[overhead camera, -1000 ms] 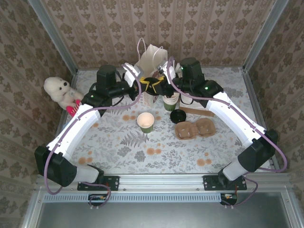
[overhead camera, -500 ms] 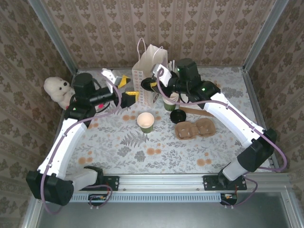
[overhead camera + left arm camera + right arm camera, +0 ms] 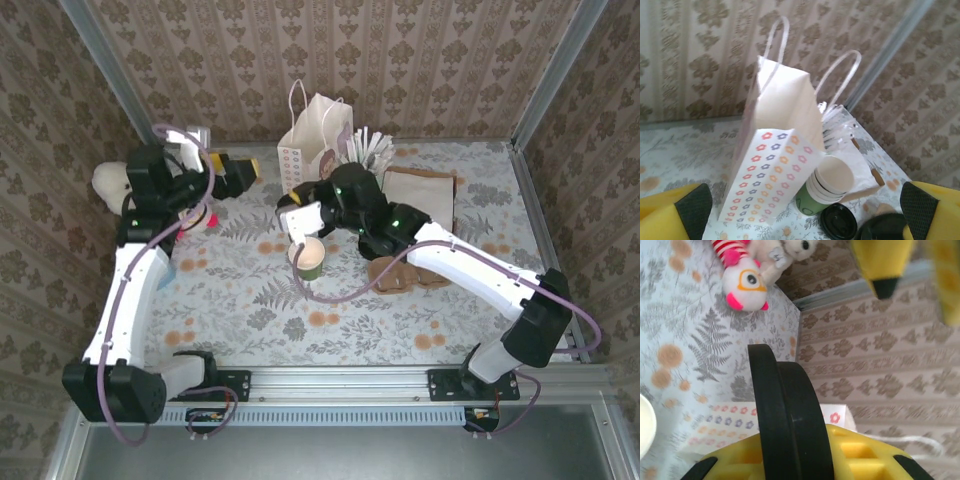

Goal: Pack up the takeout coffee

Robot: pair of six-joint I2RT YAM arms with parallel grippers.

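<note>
Olive-green paper coffee cup (image 3: 308, 258) stands open on the flowery table (image 3: 250, 300), no top yet.
Right gripper (image 3: 298, 208) fingers squeeze a round black lid (image 3: 790, 410) close by it; left gripper (image 3: 240, 170) fingers gape, empty. Next, I think: lid on flat, then into the white paper bag (image 3: 315, 130).

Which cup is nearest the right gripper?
The lone olive-green cup, open-topped, mid-table close by the right gripper, which holds a black lid; the stacked cups sit farther back beside the paper bag.
</note>
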